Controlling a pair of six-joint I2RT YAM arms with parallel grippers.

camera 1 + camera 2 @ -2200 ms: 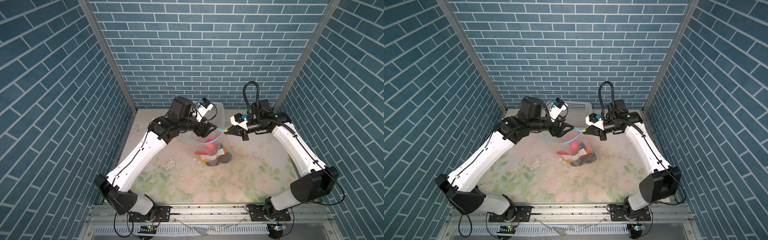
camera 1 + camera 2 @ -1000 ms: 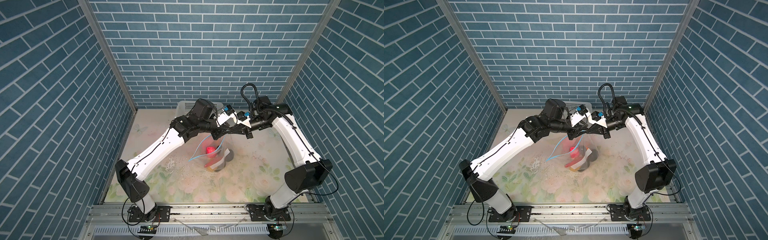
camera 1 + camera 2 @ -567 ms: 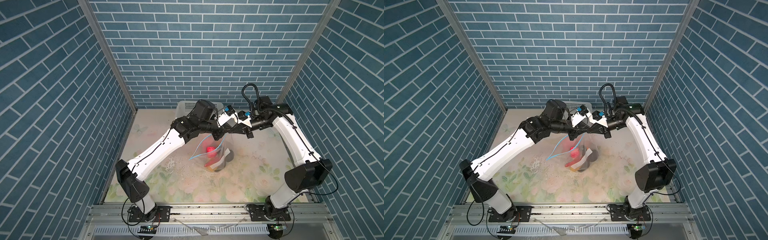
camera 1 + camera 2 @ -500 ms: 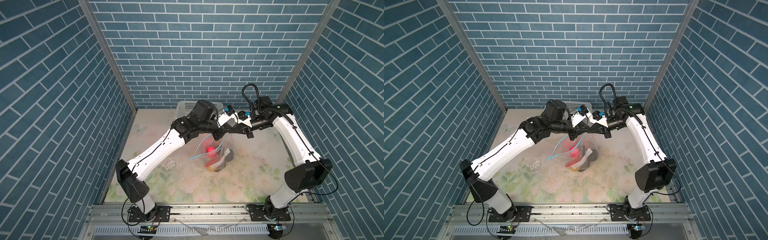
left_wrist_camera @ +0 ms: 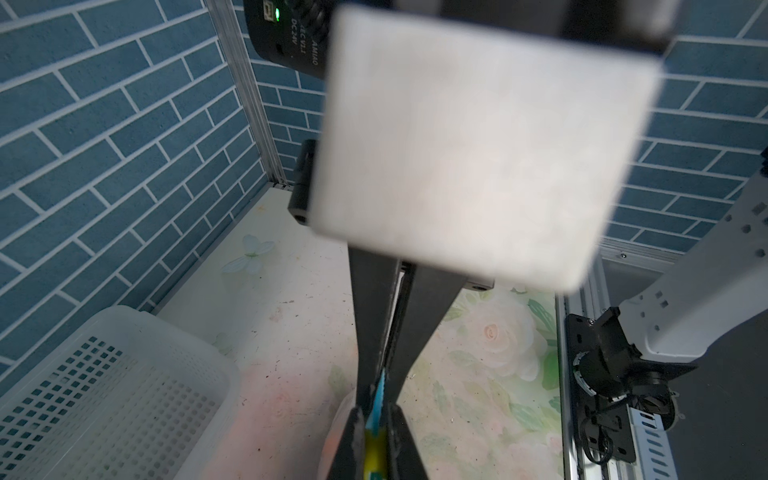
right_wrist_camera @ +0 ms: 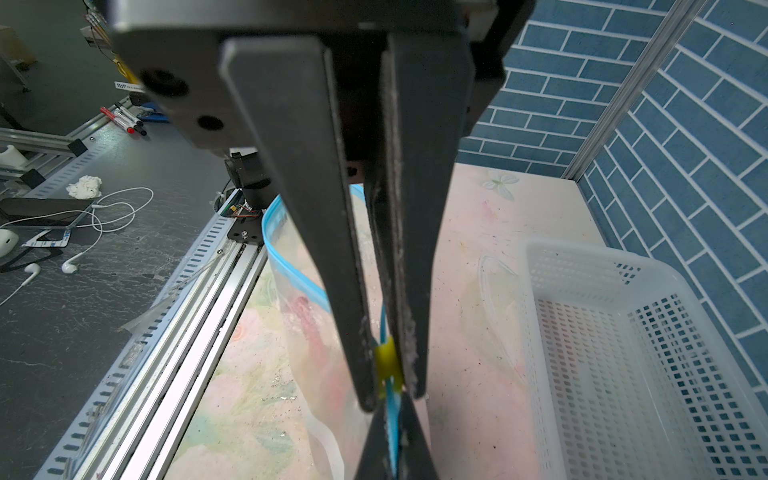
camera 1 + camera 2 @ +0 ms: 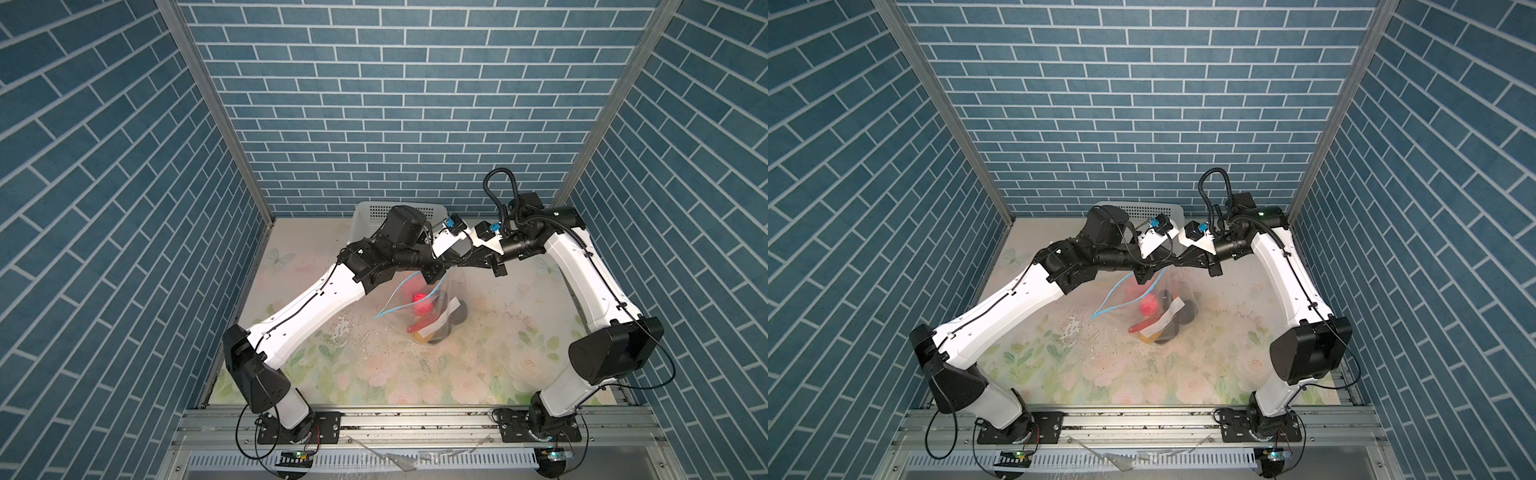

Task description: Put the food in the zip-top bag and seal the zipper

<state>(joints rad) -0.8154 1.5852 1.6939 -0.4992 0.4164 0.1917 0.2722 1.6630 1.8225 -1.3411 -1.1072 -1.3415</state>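
The zip-top bag [image 7: 453, 291] [image 7: 1177, 286] hangs clear from one upper corner, and its bottom rests on the floral mat. Inside it the food shows as a red piece [image 7: 422, 307], black lumps [image 7: 1187, 316] and an orange piece [image 7: 1148, 336], behind the white label [image 7: 440, 320]. The zipper [image 7: 395, 305] [image 6: 272, 232] droops in a loose blue loop with the mouth open. My left gripper [image 5: 375, 415] [image 7: 436, 274] is shut on the zipper's yellow tab [image 5: 374, 451] [image 6: 387, 361]. Tip to tip with it, my right gripper [image 6: 394, 415] [image 7: 457, 266] is shut on the blue strip beside the tab.
A white perforated basket [image 7: 365, 216] [image 6: 623, 353] stands against the back wall, just behind both wrists. White crumbs [image 7: 349, 328] lie scattered on the mat left of the bag. Brick walls close in the left, right and back sides.
My left arm has swung from the bag mouth's left side across to the corner that the right gripper holds. The blue strip now hangs slack. Only my left arm has moved over the last half second.
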